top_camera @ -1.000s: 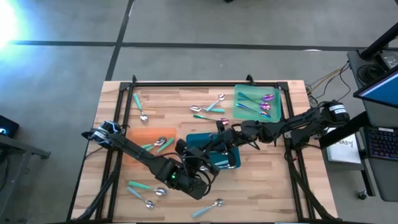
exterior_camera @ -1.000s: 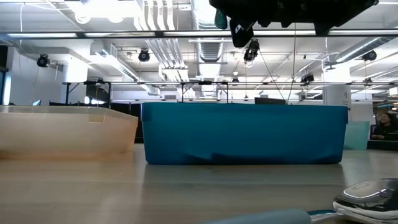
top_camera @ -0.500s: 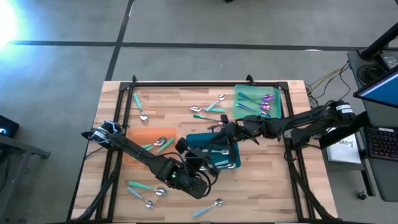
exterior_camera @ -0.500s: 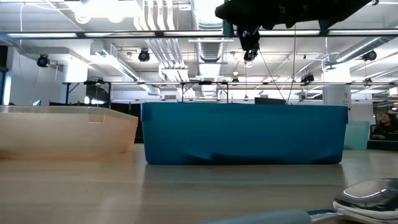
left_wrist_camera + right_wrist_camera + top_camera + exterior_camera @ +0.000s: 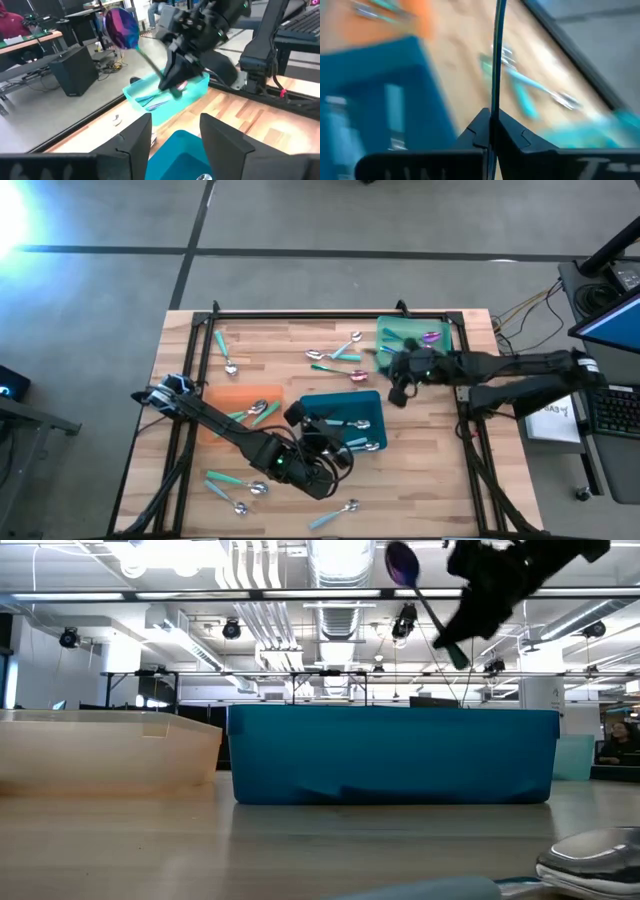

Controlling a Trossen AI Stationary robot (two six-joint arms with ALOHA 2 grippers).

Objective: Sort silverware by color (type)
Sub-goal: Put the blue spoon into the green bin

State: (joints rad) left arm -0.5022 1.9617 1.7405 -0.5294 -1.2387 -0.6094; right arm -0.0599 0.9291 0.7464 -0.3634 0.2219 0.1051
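Right gripper (image 5: 398, 385) is pinched tight on the thin handle of an iridescent purple-blue spoon (image 5: 123, 27), held in the air between the dark teal rectangular tray (image 5: 374, 408) and the light green tray (image 5: 392, 330) at the table's far right corner. From table height the spoon (image 5: 402, 562) stands tilted, bowl up, well above the teal tray wall. The green tray already holds other purple-blue pieces, so the step in hand looks like carrying this spoon over to join them.

Left gripper (image 5: 176, 129) hangs over the near end of the teal tray, fingers spread, nothing between them. Teal-handled spoons lie in that tray; more lie loose on the wooden tabletop (image 5: 300, 335).

Next move, by my reckoning: bring the right gripper over the green tray, lower it, then release so the spoon lands inside the rim.
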